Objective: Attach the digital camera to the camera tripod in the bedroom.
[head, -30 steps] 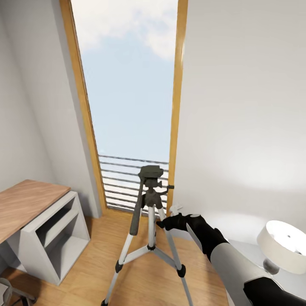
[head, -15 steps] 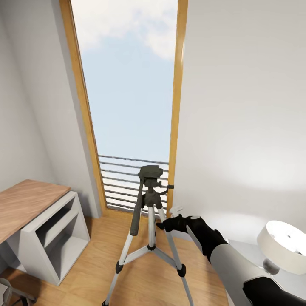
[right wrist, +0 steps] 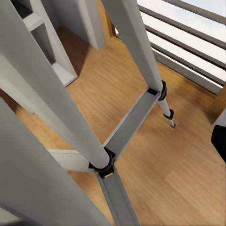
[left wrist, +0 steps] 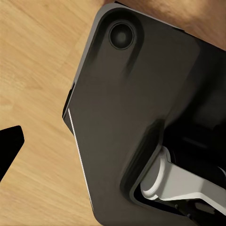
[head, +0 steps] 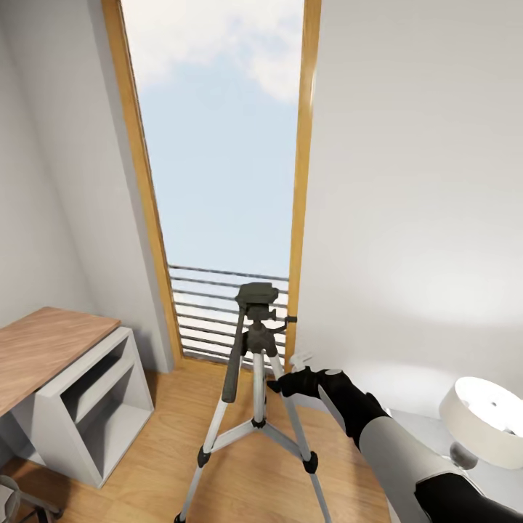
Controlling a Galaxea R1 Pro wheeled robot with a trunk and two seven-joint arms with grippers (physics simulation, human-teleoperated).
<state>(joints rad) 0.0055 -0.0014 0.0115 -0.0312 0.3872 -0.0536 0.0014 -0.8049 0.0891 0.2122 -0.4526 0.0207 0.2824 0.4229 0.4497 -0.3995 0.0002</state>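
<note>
Camera tripod point(head: 256, 378) on wood floor point(head: 160, 465), right hand point(head: 282, 383) against one silver leg, its opening impossible to tell

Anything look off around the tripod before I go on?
Nothing stands out. The silver-legged tripod stands upright on the wood floor, its black pan head bare, no camera mounted. The right gripper sits by a leg.

bright daylight from tall window point(head: 221, 160), soft shadows (wrist views close, slightly blurred)
</note>
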